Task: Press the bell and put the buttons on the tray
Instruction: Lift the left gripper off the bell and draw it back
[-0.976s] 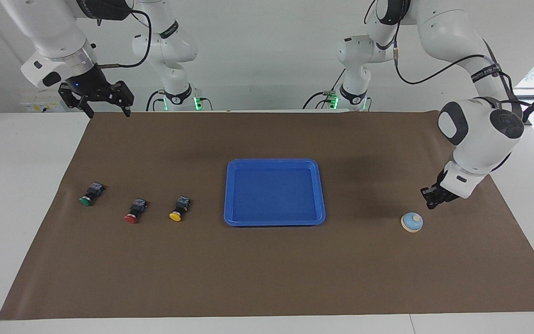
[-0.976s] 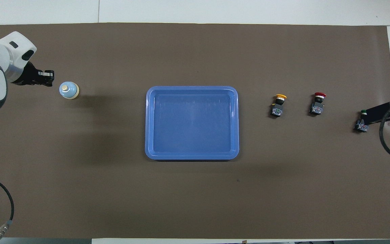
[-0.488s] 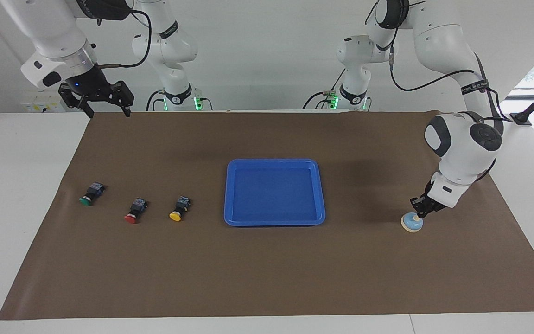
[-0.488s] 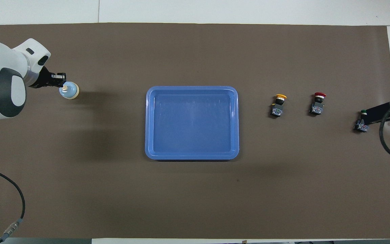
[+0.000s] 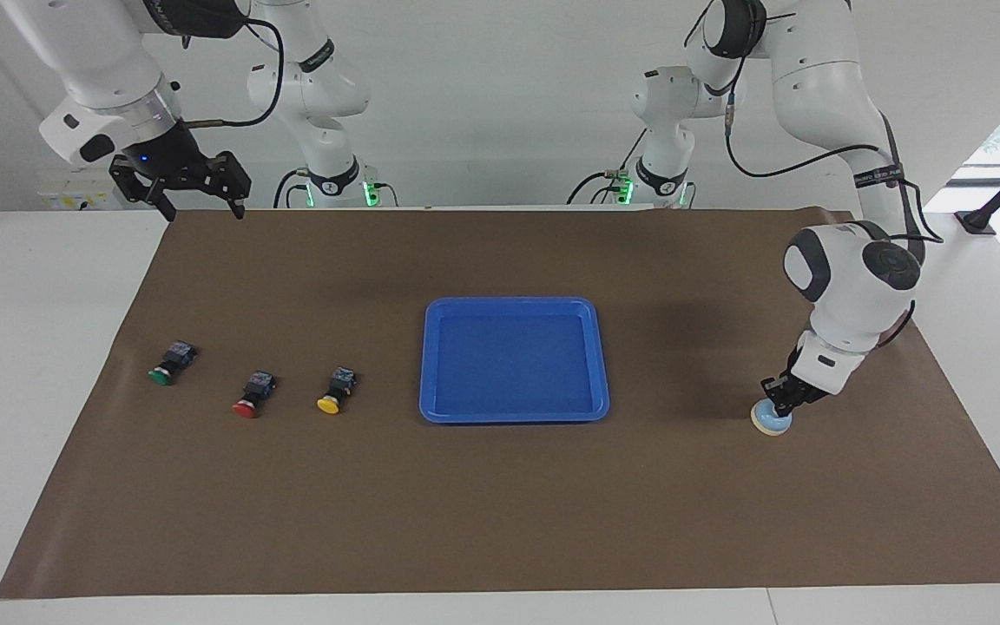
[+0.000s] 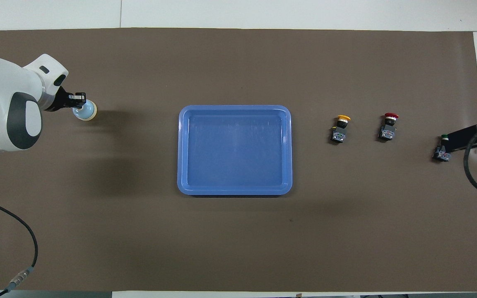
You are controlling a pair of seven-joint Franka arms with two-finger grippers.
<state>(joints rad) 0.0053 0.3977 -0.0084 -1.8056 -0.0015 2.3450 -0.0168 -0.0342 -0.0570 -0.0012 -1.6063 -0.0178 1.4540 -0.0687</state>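
The light-blue bell stands on the brown mat toward the left arm's end; it also shows in the overhead view. My left gripper is shut, and its tips rest on top of the bell, hiding the knob. The blue tray lies mid-table with nothing in it. The green button, red button and yellow button lie in a row toward the right arm's end. My right gripper hangs open and empty, high over the mat's right-hand end, waiting.
The brown mat covers most of the white table. In the overhead view the right gripper partly covers the green button. A black cable loops beside it.
My left gripper has come down from beside the bell onto its top. The right arm, the buttons and the tray have not moved.
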